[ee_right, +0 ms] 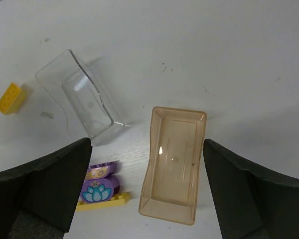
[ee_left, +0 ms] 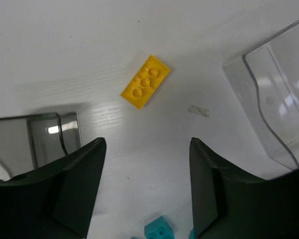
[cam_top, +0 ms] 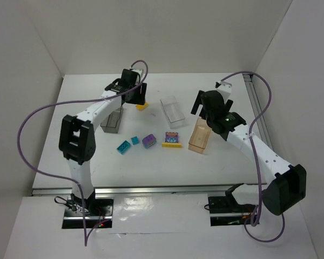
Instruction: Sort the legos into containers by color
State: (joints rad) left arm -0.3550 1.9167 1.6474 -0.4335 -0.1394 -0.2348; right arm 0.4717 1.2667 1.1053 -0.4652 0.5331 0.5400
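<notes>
Top external view, nearest the arm bases: a loose row of bricks lies on the white table. From the left I see a teal brick, a smaller teal brick just beyond it, then a purple brick. To its right a thin yellow plate carries a printed purple piece with a flower on its face. Just right of that sits the tan box, set at a slight angle.

The right gripper hangs over the tan box. Its wrist view shows the jaws spread wide with nothing held, and the box shows in the gap between the two fingers.

Farther back, the dark grey box sits on the left beside the left arm. The clear box lies at an angle near the middle. Between them, a little farther back, a yellow brick rests studs down on the table, apart from both boxes.

The left gripper hovers close to that yellow brick without touching it. Its fingers are well apart and hold nothing. In its wrist view the brick lies ahead of the fingertips rather than between them.

Every brick lies on the table, outside the boxes.
</notes>
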